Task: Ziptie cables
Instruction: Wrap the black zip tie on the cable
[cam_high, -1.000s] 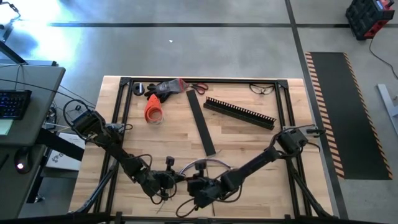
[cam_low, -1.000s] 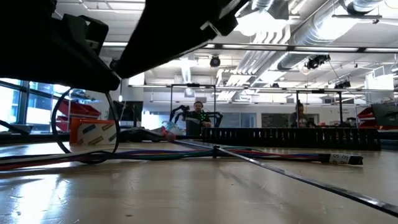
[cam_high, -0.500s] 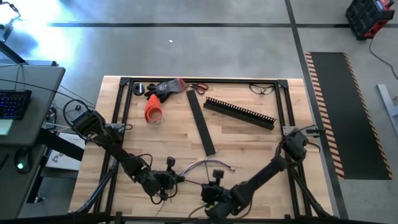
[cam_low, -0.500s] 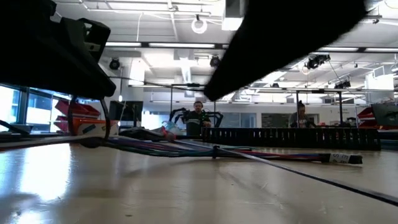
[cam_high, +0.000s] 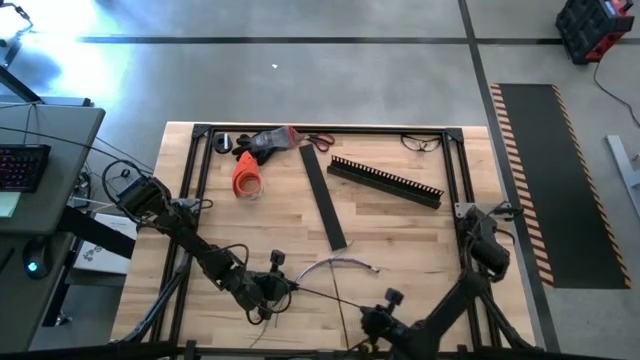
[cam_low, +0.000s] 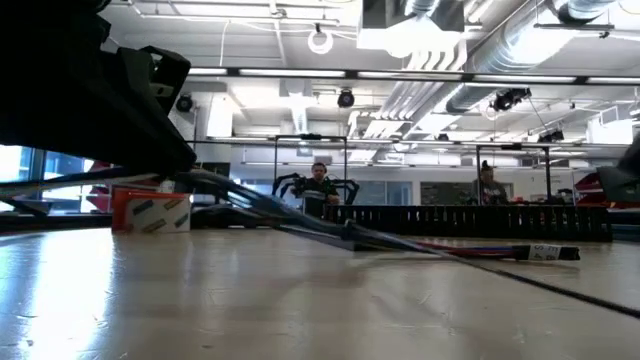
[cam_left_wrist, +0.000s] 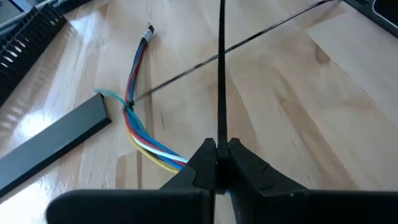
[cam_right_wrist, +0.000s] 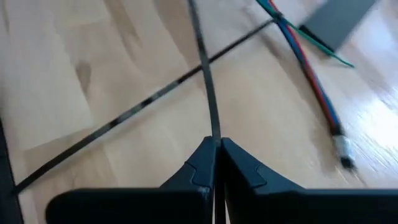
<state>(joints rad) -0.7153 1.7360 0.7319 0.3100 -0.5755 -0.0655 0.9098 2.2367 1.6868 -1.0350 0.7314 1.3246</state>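
The cables (cam_high: 335, 264), a bunch of coloured wires (cam_left_wrist: 138, 127), lie curved on the table's near middle. A black tie (cam_left_wrist: 129, 104) rings them, and its thin tail (cam_left_wrist: 261, 32) runs toward the near edge. A second thin black strip (cam_high: 325, 300) stretches straight between my grippers. My left gripper (cam_high: 278, 287) is shut on one end and my right gripper (cam_high: 366, 317) on the other. The cables' near end goes out of sight under my left gripper's finger (cam_left_wrist: 186, 165). My left gripper pinches the black strip's end (cam_left_wrist: 219, 134) between its two fingertips, slanting down from the table's left and lying along it. The strip runs straight away from the fingers. My right gripper pinches the strip's other end (cam_right_wrist: 213, 127) between its two fingertips, slanting down from the near right. The fingers lie along the strip, which crosses the tie's tail (cam_right_wrist: 124, 112).
Farther back lie a flat black strip (cam_high: 325, 200), a comb-toothed black channel (cam_high: 385, 181), an orange roll (cam_high: 247, 176), scissors (cam_high: 318, 141) and glasses (cam_high: 420, 143). A black frame (cam_high: 330, 129) borders the table. Two people (cam_low: 320, 186) are in the room beyond.
My right gripper has swung away from my left gripper toward the table's near right, rolling its wrist, and has stayed shut. The black strip now runs straight between the two grippers. In the low view the strand by my left gripper slants up off the table.
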